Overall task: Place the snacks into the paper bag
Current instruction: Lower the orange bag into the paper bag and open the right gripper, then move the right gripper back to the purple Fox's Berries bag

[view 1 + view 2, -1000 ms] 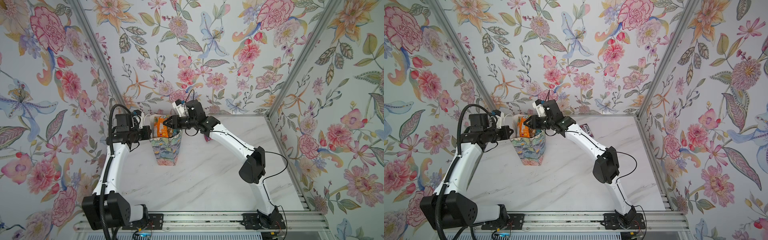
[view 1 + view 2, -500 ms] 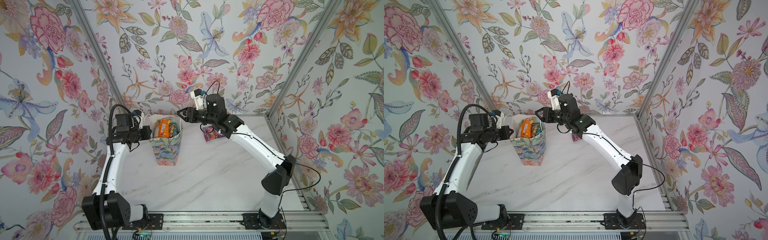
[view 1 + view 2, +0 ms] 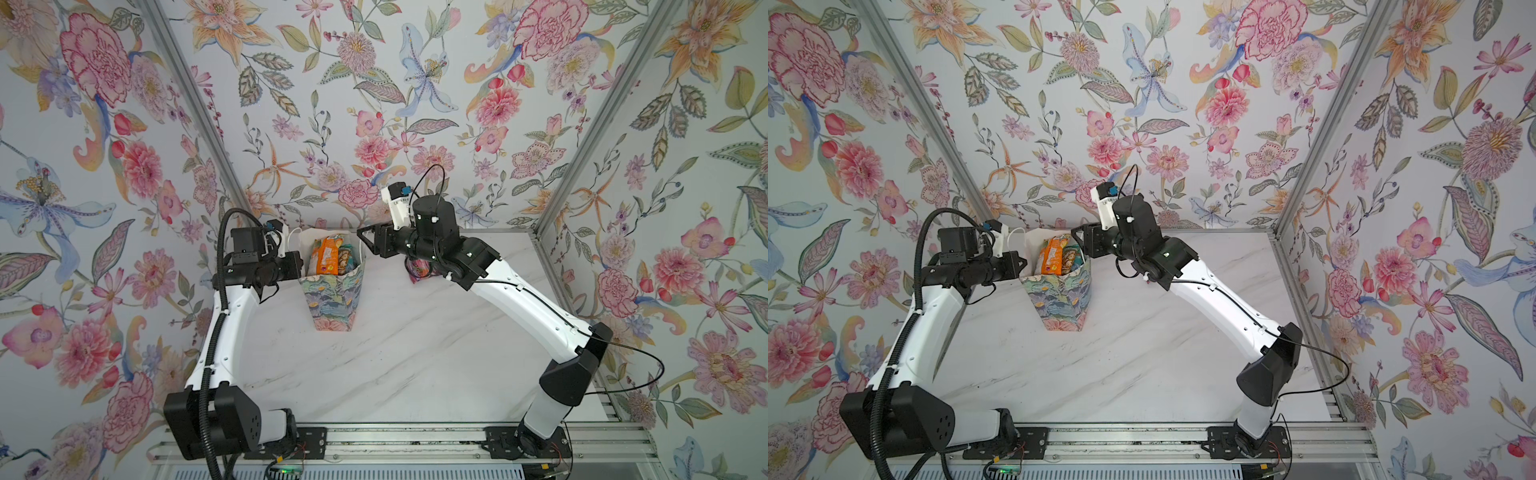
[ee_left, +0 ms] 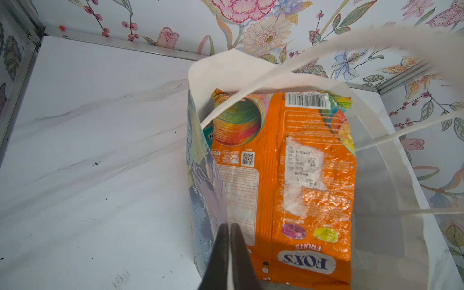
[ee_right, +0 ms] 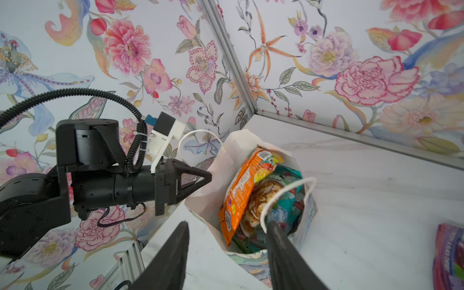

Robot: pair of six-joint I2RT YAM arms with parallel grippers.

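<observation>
- Pinches the rim of the paper bag (image 3: pixel 332 299) with the left tool (image 4: pixel 230 226), closed on it.
- Holds the right tool (image 5: pixel 228 223) open, empty, just beside the bag's mouth, snacks (image 3: pixel 328 257) inside.

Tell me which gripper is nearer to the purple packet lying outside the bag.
Right. The right gripper hovers by the paper bag, on the same side as the purple packet. The left gripper pinches the bag's far wall, across from it.

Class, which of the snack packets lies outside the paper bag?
The purple packet, lying flat on the table beside the paper bag and apart from it. The orange packet and the teal one stand inside the bag.
</observation>
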